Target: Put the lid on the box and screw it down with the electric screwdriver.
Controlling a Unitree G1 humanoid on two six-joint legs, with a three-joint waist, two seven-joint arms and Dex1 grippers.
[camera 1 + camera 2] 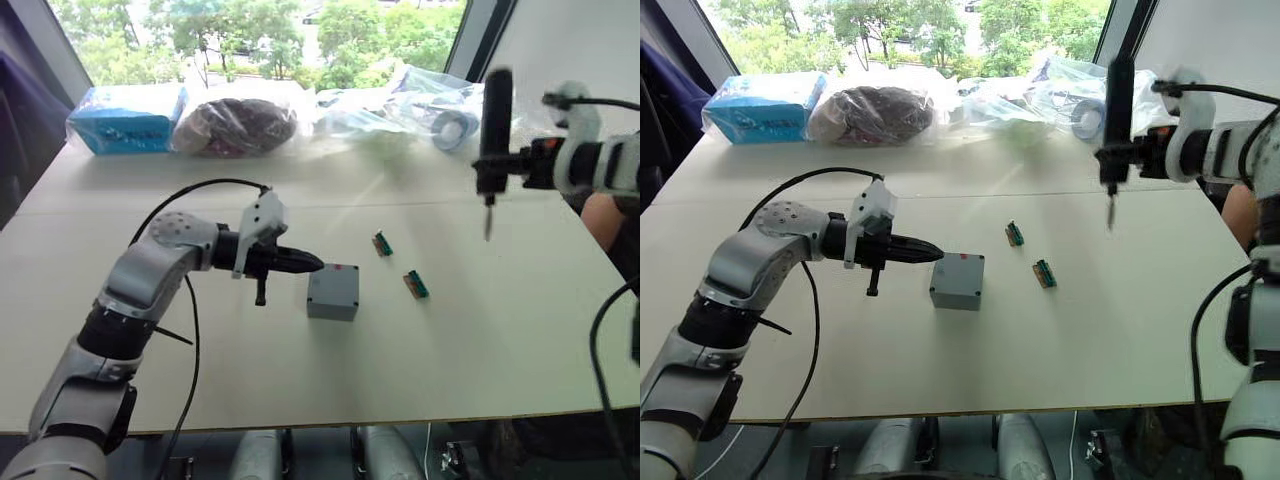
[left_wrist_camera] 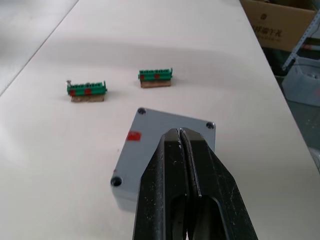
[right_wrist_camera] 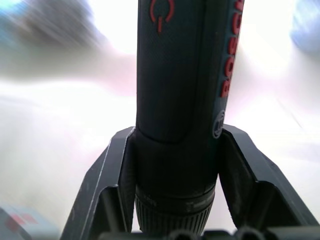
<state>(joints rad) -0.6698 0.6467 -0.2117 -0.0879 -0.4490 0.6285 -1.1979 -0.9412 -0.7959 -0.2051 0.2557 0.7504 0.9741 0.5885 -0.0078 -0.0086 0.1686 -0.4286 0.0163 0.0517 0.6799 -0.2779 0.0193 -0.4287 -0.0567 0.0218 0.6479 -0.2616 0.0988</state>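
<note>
The grey box [image 1: 331, 304] stands mid-table with the lid [image 2: 142, 145] lying flat on top of it; the lid has a red mark and screw holes in its corners. My left gripper [image 2: 180, 132] is shut and empty, with its tips just over the lid's near-left edge [image 1: 318, 263]. My right gripper [image 1: 494, 166] is shut on the electric screwdriver [image 1: 496, 105]. It holds the tool upright in the air, bit pointing down, well to the right of the box and behind it. In the right wrist view the black barrel [image 3: 180, 75] sits between the fingers [image 3: 115, 165].
Two small green connectors [image 1: 382, 243] [image 1: 416, 284] lie right of the box. Along the far edge are a blue package [image 1: 128, 118], a bag of dark items [image 1: 237, 125] and clear plastic bags [image 1: 400, 105]. A person's arm [image 1: 605, 220] shows at the right edge.
</note>
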